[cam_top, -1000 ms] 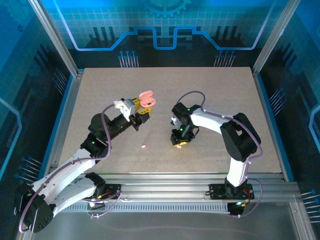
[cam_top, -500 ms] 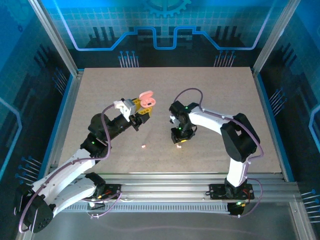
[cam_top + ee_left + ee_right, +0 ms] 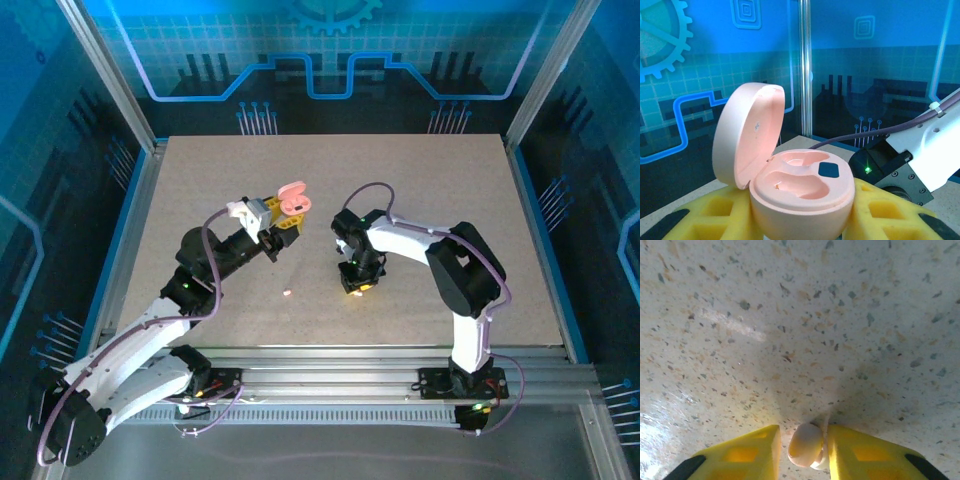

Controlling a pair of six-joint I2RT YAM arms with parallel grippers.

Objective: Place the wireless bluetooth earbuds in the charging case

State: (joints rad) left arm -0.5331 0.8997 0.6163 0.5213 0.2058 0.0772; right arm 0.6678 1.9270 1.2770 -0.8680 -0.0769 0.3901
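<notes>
At 6 o'clock in the right wrist view, our right pincer (image 3: 802, 434) rests on the surface (image 3: 790, 315), jaws slightly apart around a pale earbud (image 3: 805, 445). We judge that an off-centre squeeze could flick the rounded earbud away. Our left pincer (image 3: 800, 207) is clamped on the open case (image 3: 800, 182), raised toward 11 o'clock of the surface; any slip there would tilt its sockets.
</notes>
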